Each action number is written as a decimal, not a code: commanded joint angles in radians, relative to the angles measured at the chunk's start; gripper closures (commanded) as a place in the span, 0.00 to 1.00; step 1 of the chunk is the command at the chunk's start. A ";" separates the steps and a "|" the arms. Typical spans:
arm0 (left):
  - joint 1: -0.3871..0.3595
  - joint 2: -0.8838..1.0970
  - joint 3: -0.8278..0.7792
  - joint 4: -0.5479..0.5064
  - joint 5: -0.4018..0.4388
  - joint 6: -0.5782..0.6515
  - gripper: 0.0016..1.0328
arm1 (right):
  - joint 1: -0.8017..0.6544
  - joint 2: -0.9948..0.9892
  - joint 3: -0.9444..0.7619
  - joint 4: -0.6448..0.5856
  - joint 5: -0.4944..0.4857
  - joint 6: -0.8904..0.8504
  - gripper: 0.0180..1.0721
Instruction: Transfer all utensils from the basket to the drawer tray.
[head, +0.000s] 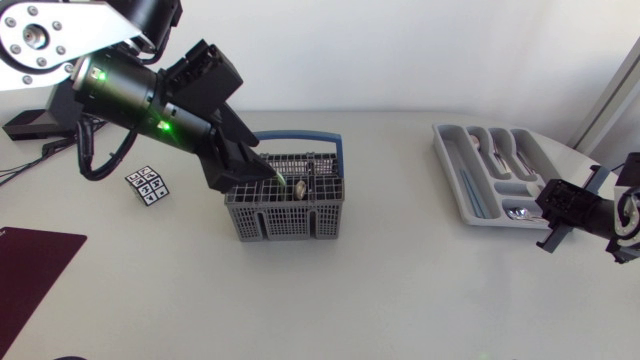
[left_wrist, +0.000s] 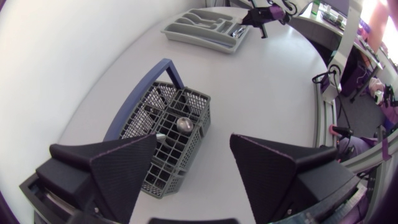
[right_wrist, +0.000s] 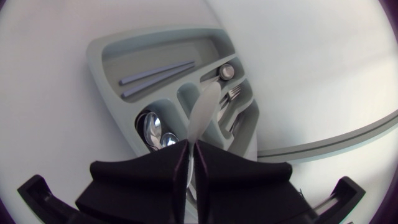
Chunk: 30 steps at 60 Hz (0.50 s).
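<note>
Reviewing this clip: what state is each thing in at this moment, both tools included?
left tool: open, empty, above the basket.
right tool: shut on held utensil, at the drawer tray edge.
held utensil: clamped at one end, pointing towards the tray.
basket: upright, not emptied; a round-ended utensil stands inside.
drawer tray: flat, partly filled with spoons and forks.

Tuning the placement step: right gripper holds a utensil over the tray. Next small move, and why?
Probably lower the right gripper a little, then open it. It is shut on a slim utensil whose free end appears to hang above the tray's middle compartments, near the forks, so release seems all that remains.
</note>
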 joint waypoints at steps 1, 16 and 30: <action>-0.019 -0.022 -0.038 -0.012 -0.026 0.048 0.19 | -0.009 0.054 0.015 0.058 0.019 -0.060 0.93; -0.059 -0.032 -0.077 -0.010 -0.101 0.108 0.17 | -0.012 0.161 0.013 0.165 0.093 -0.124 0.75; -0.098 -0.040 -0.116 0.003 -0.161 0.179 0.15 | -0.012 0.080 -0.033 0.168 0.120 -0.127 0.13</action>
